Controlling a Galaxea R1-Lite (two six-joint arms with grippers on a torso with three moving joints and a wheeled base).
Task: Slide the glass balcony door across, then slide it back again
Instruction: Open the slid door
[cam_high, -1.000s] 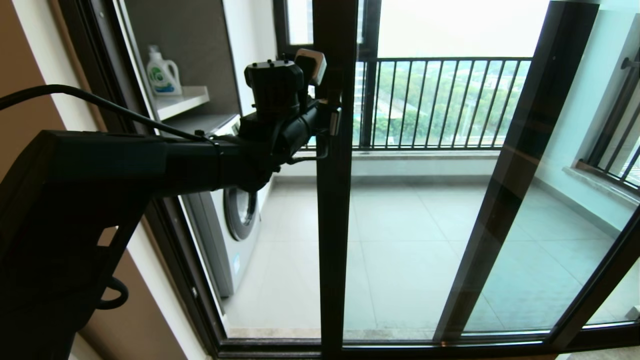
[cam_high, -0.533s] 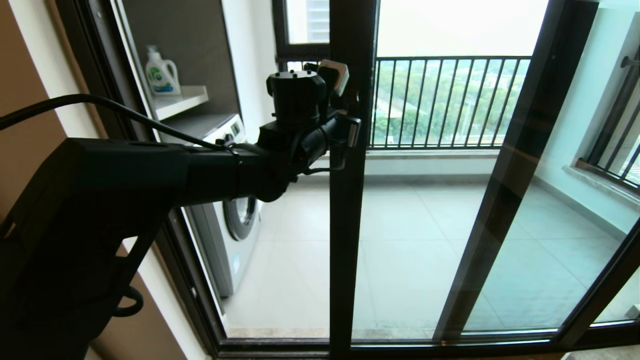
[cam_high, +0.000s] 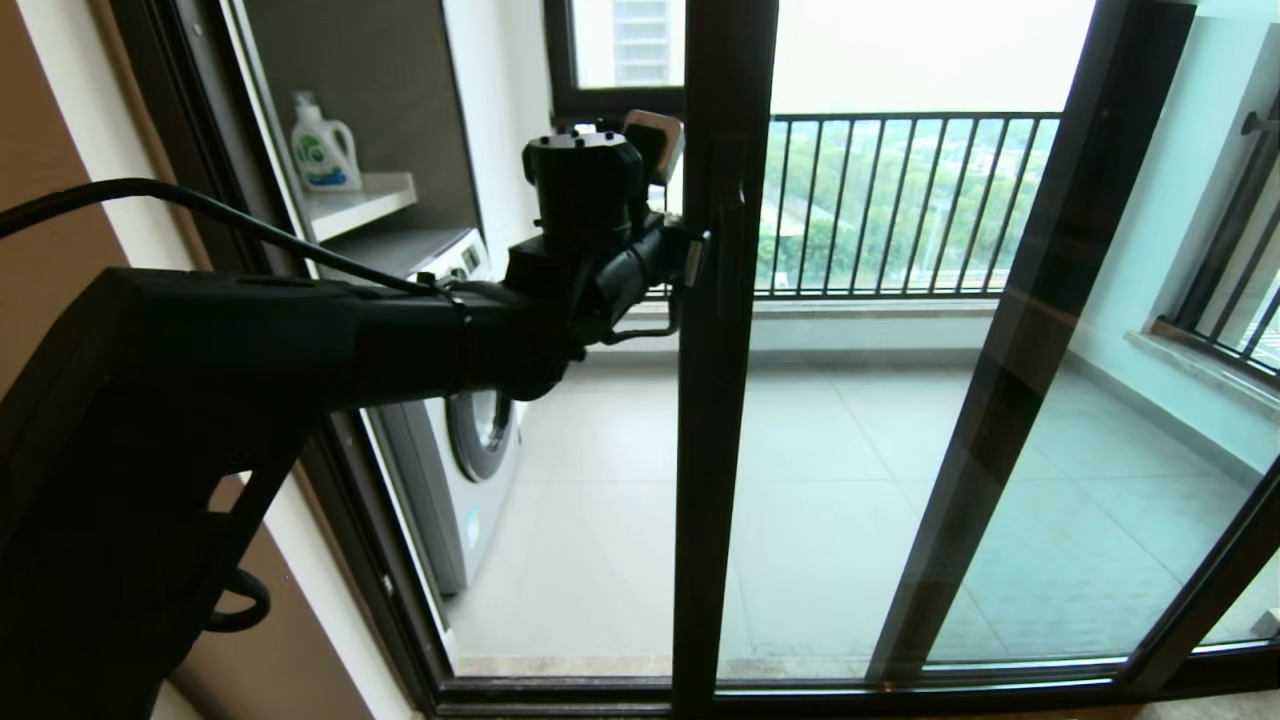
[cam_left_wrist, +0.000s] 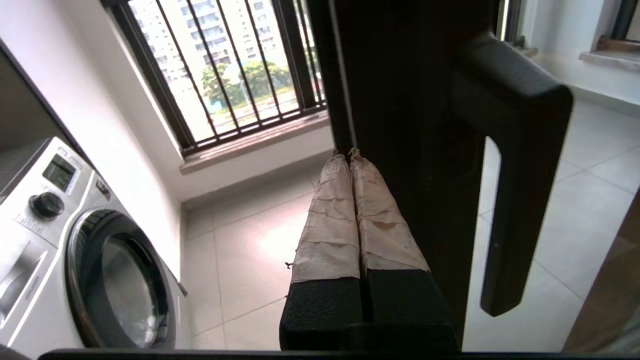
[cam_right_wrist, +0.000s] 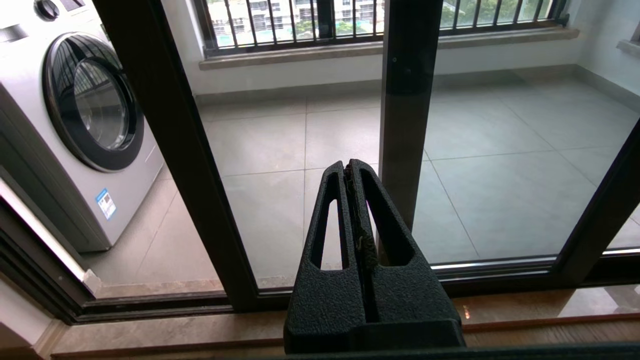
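The glass balcony door (cam_high: 722, 420) shows as a tall dark upright with clear glass to its right. It stands partly slid to the right, leaving an open gap on its left. My left gripper (cam_high: 690, 258) is shut with nothing in it. Its taped fingertips (cam_left_wrist: 350, 165) lie at the left edge of that upright (cam_left_wrist: 400, 100), beside the dark latch handle (cam_left_wrist: 515, 150). I cannot tell whether they touch the frame. My right gripper (cam_right_wrist: 348, 167) is shut and empty, low down before the door sill, and is out of the head view.
A washing machine (cam_high: 470, 440) stands just inside the gap on the left, with a detergent bottle (cam_high: 325, 145) on a shelf above. A second glass panel's upright (cam_high: 1010, 380) stands to the right. The balcony railing (cam_high: 900, 200) lies beyond and the floor track (cam_high: 560, 692) below.
The door's upright has slid steadily to the right, widening the gap. My left gripper went right with it, then drew back slightly left and now sits at the upright's edge.
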